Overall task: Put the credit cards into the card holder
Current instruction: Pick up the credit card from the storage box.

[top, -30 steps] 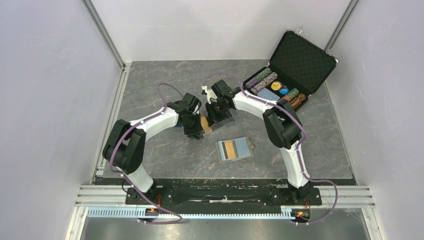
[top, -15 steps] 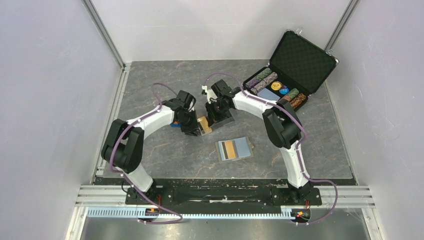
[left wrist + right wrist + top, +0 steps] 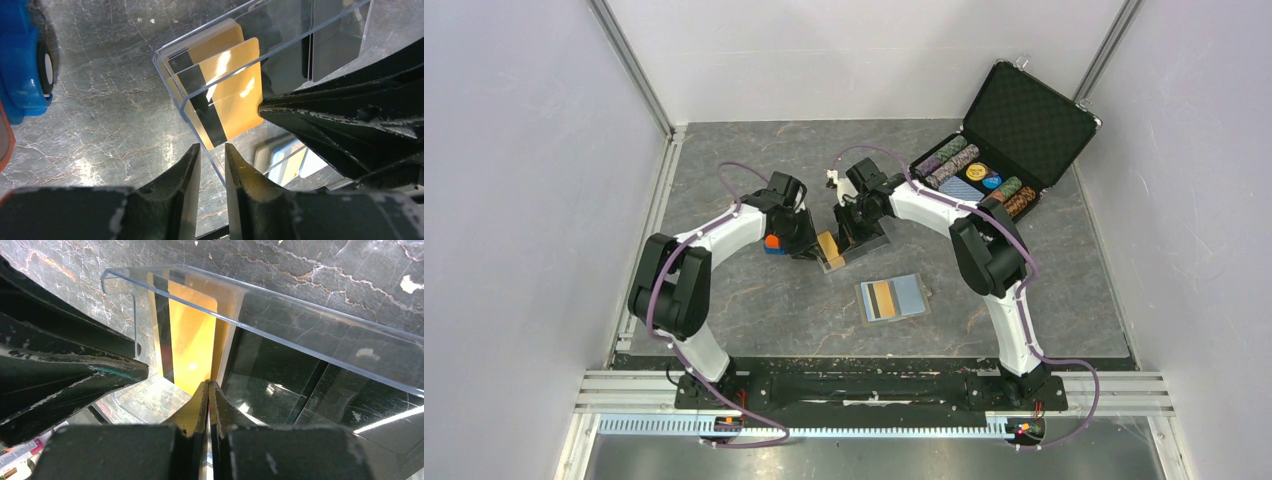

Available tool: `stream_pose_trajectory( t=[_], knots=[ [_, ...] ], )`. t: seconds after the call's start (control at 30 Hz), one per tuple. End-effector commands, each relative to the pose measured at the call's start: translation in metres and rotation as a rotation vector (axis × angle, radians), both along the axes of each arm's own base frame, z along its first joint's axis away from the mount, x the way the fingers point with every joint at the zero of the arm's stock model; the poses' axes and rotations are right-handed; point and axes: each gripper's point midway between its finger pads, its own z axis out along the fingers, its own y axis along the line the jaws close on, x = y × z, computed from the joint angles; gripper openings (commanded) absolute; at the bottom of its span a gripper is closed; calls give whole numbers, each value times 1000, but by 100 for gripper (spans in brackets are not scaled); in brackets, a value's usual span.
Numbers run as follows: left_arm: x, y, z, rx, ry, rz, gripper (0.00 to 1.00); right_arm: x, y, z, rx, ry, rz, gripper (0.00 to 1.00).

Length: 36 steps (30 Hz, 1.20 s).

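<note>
An orange-tan credit card (image 3: 235, 85) with a black stripe stands on edge at the open end of a clear tray (image 3: 340, 40). My right gripper (image 3: 208, 384) is shut on the lower edge of this card (image 3: 192, 340). My left gripper (image 3: 212, 150) is narrowly open just outside the tray's corner, with the clear wall's edge running into the gap. Dark cards (image 3: 280, 385) stand deeper in the tray. The card holder (image 3: 909, 293) lies open nearer the arms' bases, an orange card (image 3: 882, 298) lying on it. From above, both grippers (image 3: 812, 247) (image 3: 844, 240) meet at the tray (image 3: 871, 237).
A blue and orange toy car (image 3: 22, 60) sits just left of my left gripper, and shows from above (image 3: 772, 243). An open black briefcase (image 3: 1004, 150) with poker chips stands at the back right. White walls enclose the grey marble floor.
My left gripper has drawn back to the left and farther from the arms' bases, away from the tray's end. The right arm has stayed at the tray.
</note>
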Motion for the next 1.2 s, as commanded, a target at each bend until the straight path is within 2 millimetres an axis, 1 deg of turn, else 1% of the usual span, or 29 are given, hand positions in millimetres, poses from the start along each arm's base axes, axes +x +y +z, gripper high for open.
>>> stream_pose_trajectory(
  t=[0.0, 0.17, 0.27, 0.33, 0.4, 0.5, 0.53, 0.63, 0.83, 0.87, 0.93, 1.0, 1.13, 1.17],
  knots=[
    [17, -10, 9, -41, -33, 19, 31, 8, 18, 43, 97, -68, 14, 1],
    [16, -6, 5, -12, -23, 12, 31, 6, 23, 46, 124, -59, 25, 14],
    [15, -2, 2, 8, -19, 12, 31, 4, 29, 53, 162, -55, 38, 16],
    [15, -3, 1, 9, -16, 11, 31, 2, 33, 57, 189, -50, 44, 15],
    [14, -2, 0, 11, -14, 11, 31, 1, 37, 62, 210, -44, 46, 12],
    [14, -1, -2, 18, -10, 9, 30, 0, 41, 68, 238, -36, 42, 3],
    [14, -1, -2, 20, -10, 9, 30, 1, 41, 70, 241, -37, 40, 1],
    [13, 1, -5, 32, -2, 7, 30, -1, 43, 73, 252, -34, 41, 0],
    [13, 1, -9, 42, 6, 1, 29, -8, 45, 62, 264, 14, 45, 0],
    [13, 2, -9, 44, 6, 2, 30, -9, 46, 60, 265, 22, 43, 1],
    [13, 3, -8, 48, 2, 2, 29, -9, 46, 56, 260, 28, 40, 9],
    [13, 3, -8, 49, 3, 0, 29, -9, 45, 49, 249, 34, 37, 13],
    [13, 3, -7, 48, 2, -1, 29, -10, 46, 41, 245, 49, 42, 15],
    [13, 3, -7, 49, 3, -3, 29, -11, 46, 38, 243, 54, 42, 14]
  ],
)
